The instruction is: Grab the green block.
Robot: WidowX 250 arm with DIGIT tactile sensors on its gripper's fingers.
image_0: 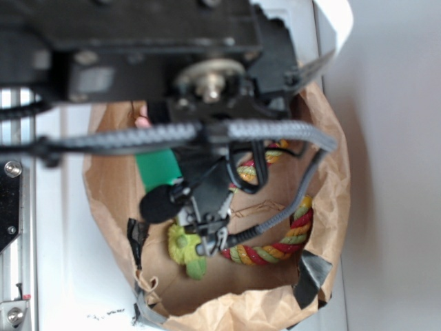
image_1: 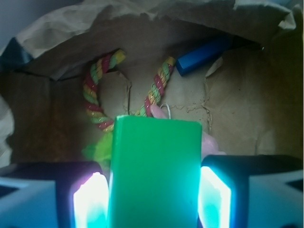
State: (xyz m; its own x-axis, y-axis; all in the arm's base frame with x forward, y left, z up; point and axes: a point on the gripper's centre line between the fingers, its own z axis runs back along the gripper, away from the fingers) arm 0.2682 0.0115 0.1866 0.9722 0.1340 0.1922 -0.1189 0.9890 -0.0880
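The green block (image_1: 154,171) is a smooth emerald slab filling the space between my gripper's (image_1: 152,192) two glowing pads. Both pads (image_1: 90,202) lie against its long sides, so the gripper is shut on it. From outside, only part of the green block (image_0: 157,169) shows under the black arm, inside the brown paper bag (image_0: 331,186). The arm and cables hide the fingers there. I cannot tell whether the block is off the bag floor.
A fuzzy lime-green plush (image_0: 187,249) lies just beside the block, and a pink plush (image_1: 209,142) peeks out behind it. A striped rope toy (image_1: 97,102) curls ahead, with a blue block (image_1: 203,55) by the far bag wall. Crumpled bag walls (image_1: 142,19) enclose everything.
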